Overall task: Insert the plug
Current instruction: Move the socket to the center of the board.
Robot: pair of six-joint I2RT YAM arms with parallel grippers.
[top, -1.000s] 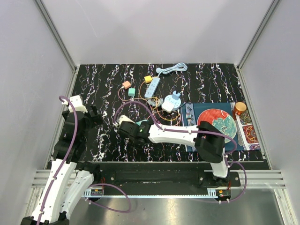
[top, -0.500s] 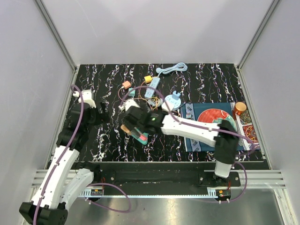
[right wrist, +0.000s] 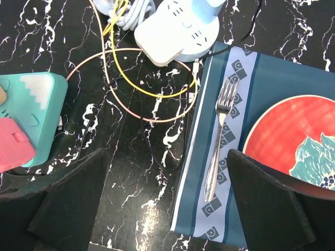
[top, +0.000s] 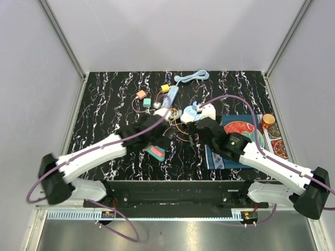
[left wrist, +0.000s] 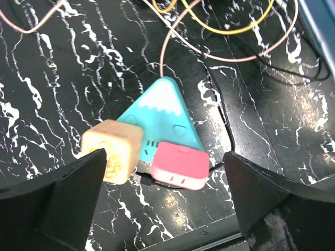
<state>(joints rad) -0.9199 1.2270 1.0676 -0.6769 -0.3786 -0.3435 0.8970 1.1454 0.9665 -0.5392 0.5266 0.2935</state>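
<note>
right gripper (right wrist: 167, 180) is being opened wide, empty, pulled toward 3 o'clock | left gripper (left wrist: 165, 180) is being held wide, empty, above pink plug (left wrist: 180, 166) | plug is likely being left seated in teal block (left wrist: 166, 104)

No legible text, brand, number or label in any view.

Left wrist view: the beige plug cube (left wrist: 112, 157), at 8 o'clock from the teal socket block (left wrist: 162, 123), bears a faint orange print on its near face, too blurred to read. The block's white zigzag cap at 12 o'clock is ornament, not lettering.

Right wrist view: the placemat (right wrist: 225, 157), at 4 o'clock in the frame, carries a pale band of repeated square-and-circle motifs. They are pattern only and spell no characters.
</note>
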